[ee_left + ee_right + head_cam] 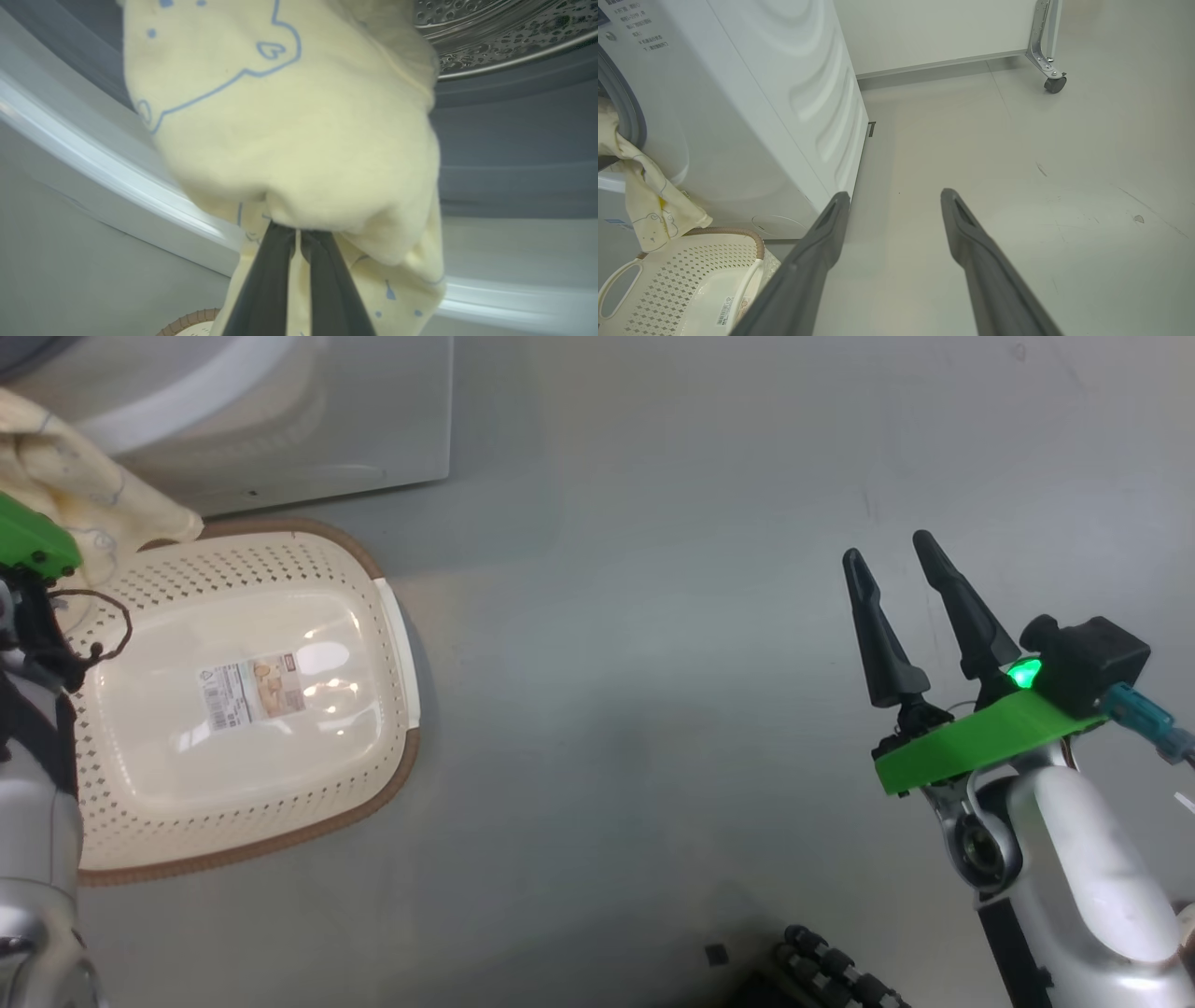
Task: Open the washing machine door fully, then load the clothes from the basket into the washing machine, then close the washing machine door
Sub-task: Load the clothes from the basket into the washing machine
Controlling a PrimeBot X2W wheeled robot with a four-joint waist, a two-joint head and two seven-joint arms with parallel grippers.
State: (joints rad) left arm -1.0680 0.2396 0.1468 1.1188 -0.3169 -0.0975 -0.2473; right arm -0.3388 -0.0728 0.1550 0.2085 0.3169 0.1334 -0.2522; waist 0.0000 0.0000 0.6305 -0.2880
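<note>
Left gripper [297, 231]: fingers clenched together on a fold of the cream-yellow garment [299, 140], with cloth bunched over the tips and a blue line-drawn print showing on it. In the left wrist view the perforated steel drum [504, 28] sits at 1 o'clock and the grey seal [514, 154] at 3 o'clock, behind the garment.

Right wrist view: the garment [644, 205] hangs out of the washing machine [752, 107] opening at 9 o'clock, its lower end just above the basket [668, 280]. Contact with the brown rim probable, but cannot be confirmed from this angle.

Head view: basket [233, 569] on the floor [653, 709] at 9 o'clock, inside bare, label sticker [250, 689] on its base. Washing machine front at 11 o'clock, just beyond the basket.

Right gripper [889, 547]: at 3 o'clock in the head view, fingers spread wide, grasping nothing, well apart from the basket. It hangs over bare floor.
</note>
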